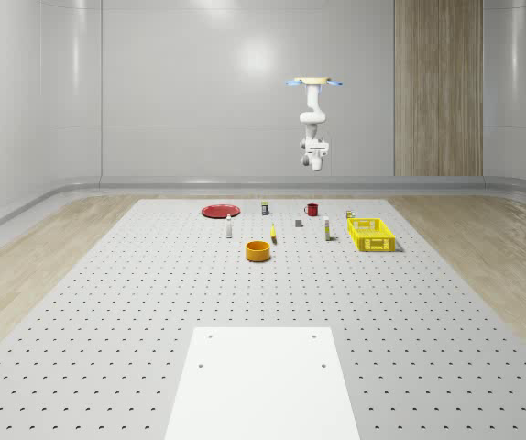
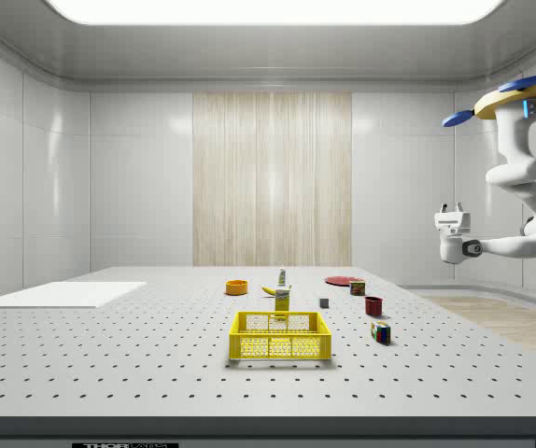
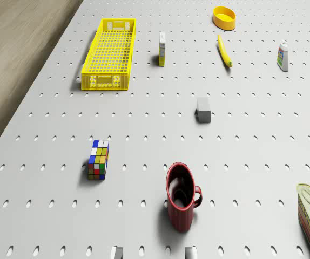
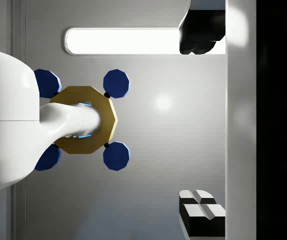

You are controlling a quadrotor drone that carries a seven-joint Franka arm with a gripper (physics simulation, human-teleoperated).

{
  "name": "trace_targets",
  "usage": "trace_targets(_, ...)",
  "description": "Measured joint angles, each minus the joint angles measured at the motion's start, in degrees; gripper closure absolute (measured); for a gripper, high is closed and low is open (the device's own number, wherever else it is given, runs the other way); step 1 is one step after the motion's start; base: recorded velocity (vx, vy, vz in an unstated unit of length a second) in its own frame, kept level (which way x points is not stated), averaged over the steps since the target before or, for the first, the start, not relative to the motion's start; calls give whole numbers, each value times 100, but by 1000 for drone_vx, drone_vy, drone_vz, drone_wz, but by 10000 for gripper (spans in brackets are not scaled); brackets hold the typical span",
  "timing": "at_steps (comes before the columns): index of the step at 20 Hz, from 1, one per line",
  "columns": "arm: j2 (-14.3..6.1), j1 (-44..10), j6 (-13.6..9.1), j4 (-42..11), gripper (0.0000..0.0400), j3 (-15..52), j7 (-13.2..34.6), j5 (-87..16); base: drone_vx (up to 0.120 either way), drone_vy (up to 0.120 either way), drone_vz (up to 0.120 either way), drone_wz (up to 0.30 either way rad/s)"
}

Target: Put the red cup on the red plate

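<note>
Aloft, drone (image 1: pixel 315 83) hovers high above counter (image 1: pixel 153 293) | hand (image 2: pixel 452 212) raised, grip state unclear | ribbed red cup (image 1: pixel 312 210) stands upright far below it | flat red plate (image 1: pixel 218 211) well apart.

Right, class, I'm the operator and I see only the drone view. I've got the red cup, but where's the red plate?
Observer: The red plate lies flat on the table, off to the left of the red cup in the whole-scene view.
Operator: Is the gripper near the cup?
Observer: No. The gripper hangs high above the table, pointing upward, open and empty.
Operator: And the drone?
Observer: The drone hovers high over the table's far side, resting on nothing.
</note>
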Motion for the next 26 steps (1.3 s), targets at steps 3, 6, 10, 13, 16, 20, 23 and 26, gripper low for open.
trace_targets(3,43,-9,-305,362,0,4,-5,3,0,0,0,0)
trace_targets(6,145,-16,-561,733,0,8,-9,6,0,0,0,0)
trace_targets(10,306,-23,-832,1183,0,13,-12,9,0,0,0,0)
trace_targets(13,396,-27,-964,1419,0,15,-13,10,0,0,0,0)
trace_targets(16,450,-30,-1041,1563,0,17,-15,11,0,0,0,0)
trace_targets(20,483,-34,-1085,1657,0,20,-16,13,0,0,0,0)
trace_targets(23,489,-37,-1093,1684,0,21,-17,14,0,0,0,0)
trace_targets(26,488,-39,-1090,1693,0,23,-18,14,0,0,0,0)
